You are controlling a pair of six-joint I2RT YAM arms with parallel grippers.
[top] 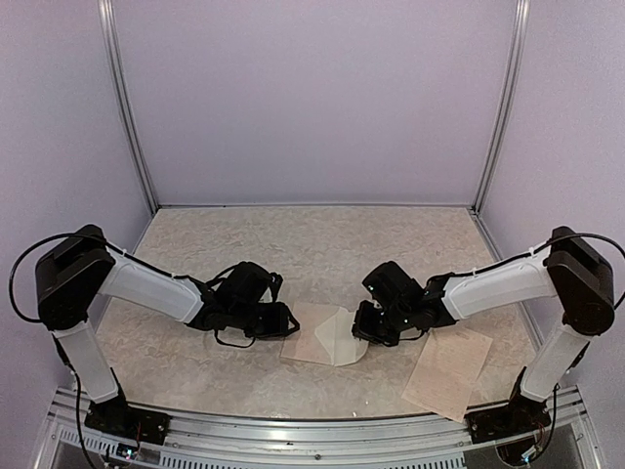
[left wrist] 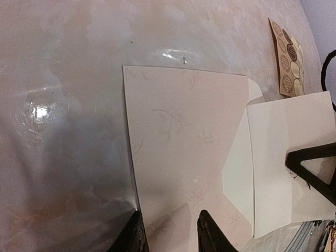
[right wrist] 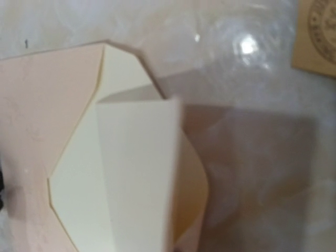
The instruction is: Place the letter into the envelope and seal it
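The pale pink envelope [top: 311,337] lies flat at the table's near middle, its cream flap [top: 344,344] open toward the right. In the left wrist view the envelope [left wrist: 184,142] fills the centre. My left gripper [left wrist: 170,218] is open, one finger at the envelope's left edge, the other over its face; it also shows in the top view [top: 291,320]. My right gripper [top: 363,334] is at the flap and holds the white folded letter [right wrist: 136,173] over the flap [right wrist: 79,173]. Its fingers [left wrist: 312,156] grip the letter [left wrist: 283,152]. Its fingers are hidden in its own wrist view.
A tan sheet of round stickers [top: 449,371] lies behind and to the right of the envelope, by the right gripper; it shows in the left wrist view [left wrist: 289,58] and the right wrist view [right wrist: 317,31]. Pale lavender walls enclose the marbled table [top: 312,244].
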